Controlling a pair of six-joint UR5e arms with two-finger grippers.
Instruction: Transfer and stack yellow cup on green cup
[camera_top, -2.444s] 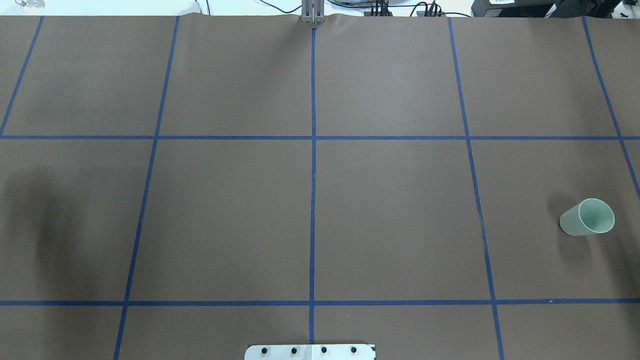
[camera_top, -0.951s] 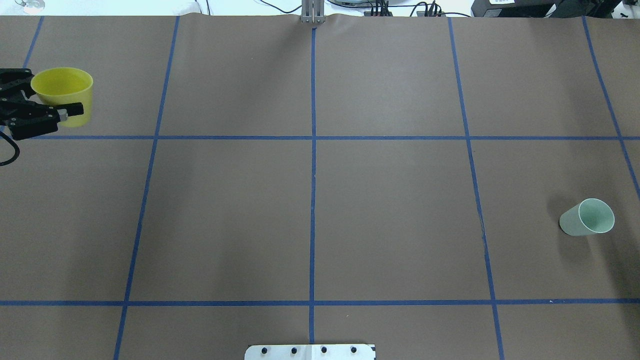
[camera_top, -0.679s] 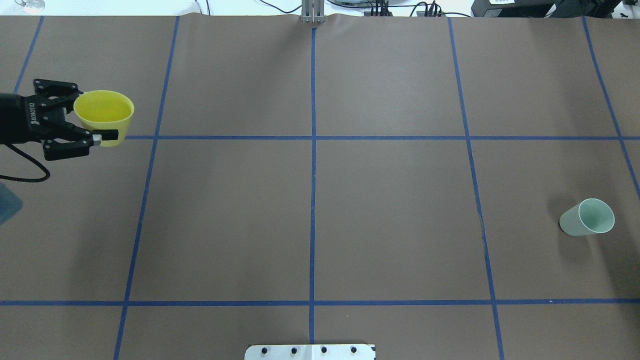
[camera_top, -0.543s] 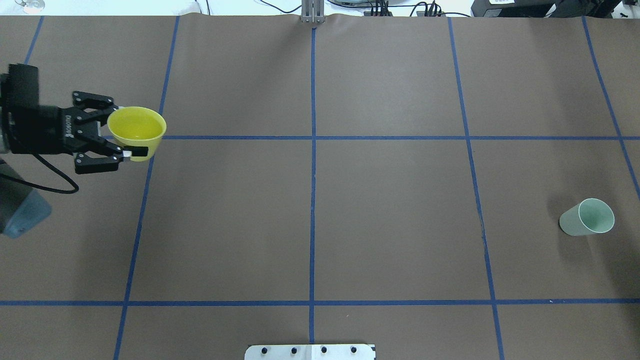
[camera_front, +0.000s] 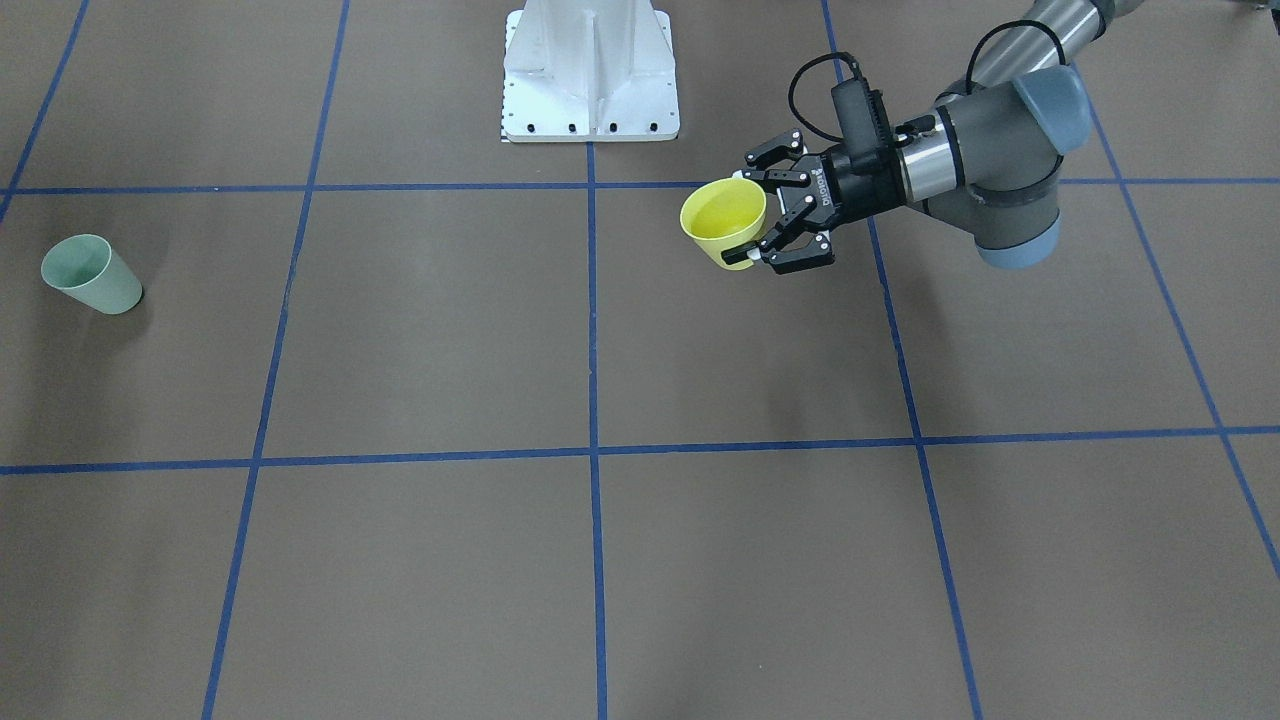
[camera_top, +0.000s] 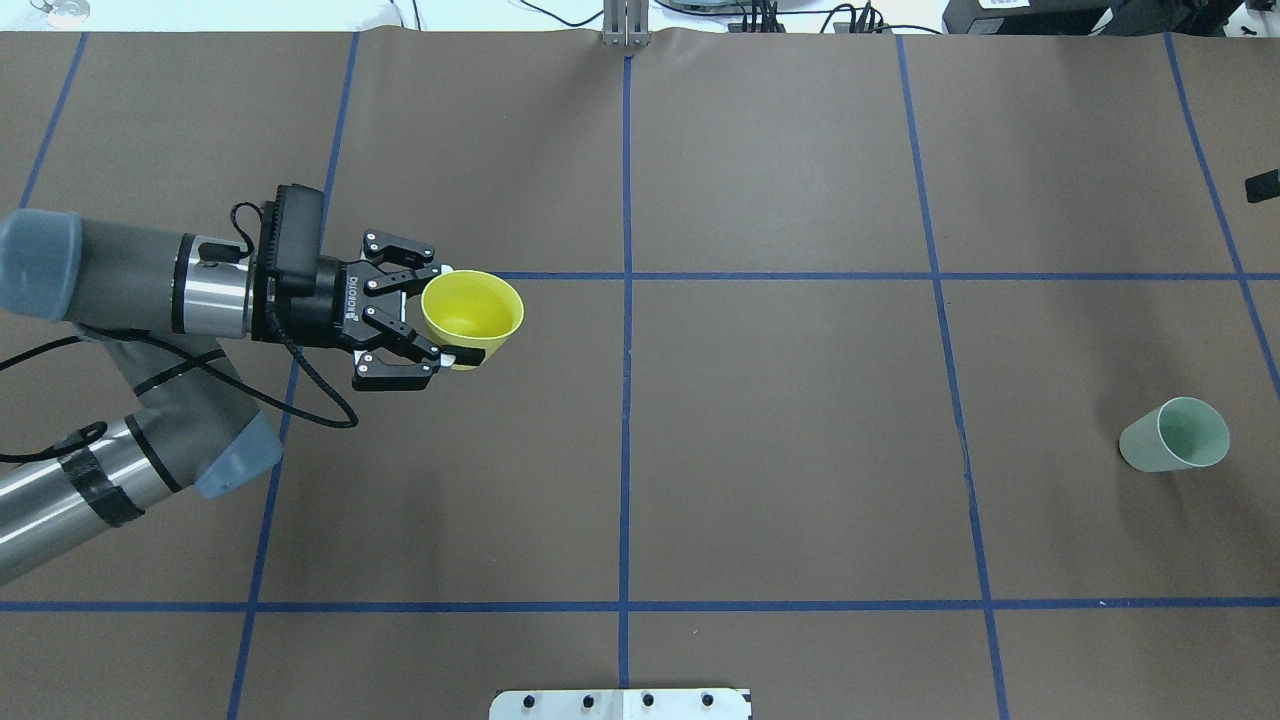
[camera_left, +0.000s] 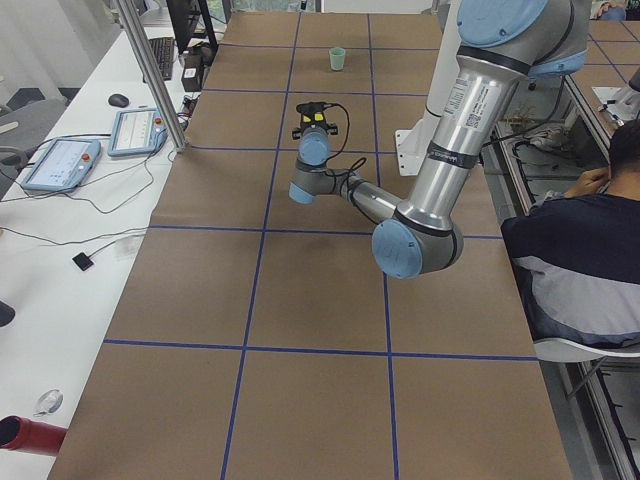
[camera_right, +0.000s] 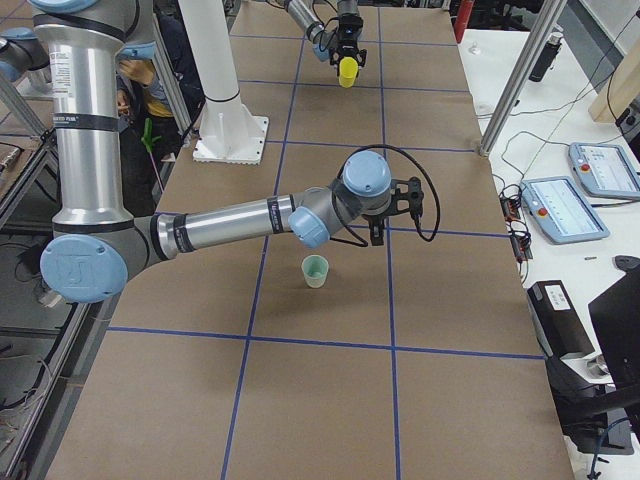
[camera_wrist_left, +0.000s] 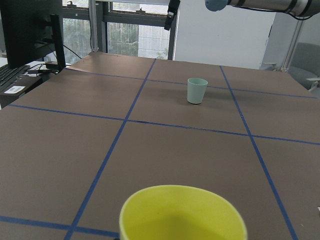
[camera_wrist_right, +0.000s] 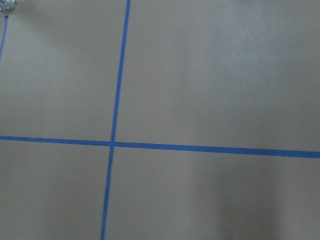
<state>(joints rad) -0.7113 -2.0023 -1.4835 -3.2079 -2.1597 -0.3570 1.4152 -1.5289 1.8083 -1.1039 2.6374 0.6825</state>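
Left gripper (camera_top: 458, 312) moved inward, clamped round upright yellow cup (camera_top: 478, 300), green cup (camera_top: 1175, 436) well apart, right gripper (camera_right: 376, 230) state untellable

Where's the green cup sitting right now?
In the overhead view the green cup stands upright far to the robot's right, in the middle row of the tape grid, well apart from the yellow cup held in the left end effector.
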